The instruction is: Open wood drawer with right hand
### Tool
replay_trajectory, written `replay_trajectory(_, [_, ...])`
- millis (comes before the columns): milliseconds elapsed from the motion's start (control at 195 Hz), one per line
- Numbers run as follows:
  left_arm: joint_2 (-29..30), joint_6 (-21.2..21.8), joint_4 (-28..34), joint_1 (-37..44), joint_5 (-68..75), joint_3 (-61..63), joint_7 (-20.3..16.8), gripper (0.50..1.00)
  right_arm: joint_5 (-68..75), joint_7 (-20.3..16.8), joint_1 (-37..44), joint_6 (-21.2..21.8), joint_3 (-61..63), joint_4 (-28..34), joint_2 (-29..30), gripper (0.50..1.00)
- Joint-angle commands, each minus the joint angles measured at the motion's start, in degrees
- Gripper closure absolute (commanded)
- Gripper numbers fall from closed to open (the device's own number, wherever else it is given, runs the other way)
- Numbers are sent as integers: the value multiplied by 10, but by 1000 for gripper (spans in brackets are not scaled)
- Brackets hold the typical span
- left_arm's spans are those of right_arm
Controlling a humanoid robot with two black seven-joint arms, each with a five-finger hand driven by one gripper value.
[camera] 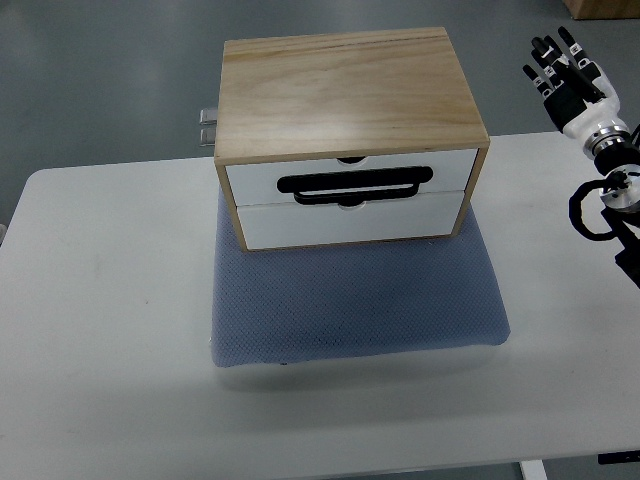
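Right now your right hand [567, 68] is up at the far right edge of the view, its arm coming in from the right side. It hangs beyond the far edge of the table [100, 300], well apart from the wooden box [345, 95]. Its dark fingers [548, 50] point up and away, loosely spread, and they hold nothing. Below the hand you can see the white wrist and a black cable loop [592, 210] over the table's right edge.

You'll find the box near the middle of the table, toward the far side, sitting on the back part of a blue-grey mat [350, 300]. Its front faces you and carries two white drawers, one above the other. The upper drawer [350, 172] and the lower drawer [350, 222] both sit flush in the wooden frame, so both are closed. A black handle [355, 186] runs across the front, lying over the seam between the two drawers. You cannot tell from this view which drawer it belongs to. A small metal fitting [209, 127] sticks out from behind the box's left side.

Your left arm does not show in the view.
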Motion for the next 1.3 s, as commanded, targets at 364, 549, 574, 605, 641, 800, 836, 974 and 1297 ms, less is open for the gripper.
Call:
replay_trajectory(364, [0,-1,-2,1,0,0,1,500,0,1,1,-2,1,0,0,556])
replay_trajectory(549, [0,-1,-2,1,0,-1,1,500,0,1,5,-2,-1,0,-1,556])
replay_trajectory(574, [0,-1,-2,1,0,0,1,500,0,1,7,-2,-1,-1,-2,556])
replay_trajectory(605, [0,-1,-2,1,0,-1,0,500,0,0,9,-2,-2,-1,-3,556])
replay_trajectory(641, [0,-1,-2,1,0,0,0,500,0,1,9,-2,-2,-1,-4,556])
replay_trajectory(800, [0,-1,-2,1,0,-1,0,500,0,0,9,-2,-6,5,-27,556])
replay_trajectory(836, [0,-1,-2,1,0,-1,0,500,0,0,9,-2,-6,5,-27,556])
replay_trajectory(974, [0,-1,-2,1,0,0,1,500,0,0,21,-3,-35,5,-39,556])
replay_trajectory(1297, [0,-1,-2,1,0,-1,0,500,2,1,132,-9,-251,12,-130,556])
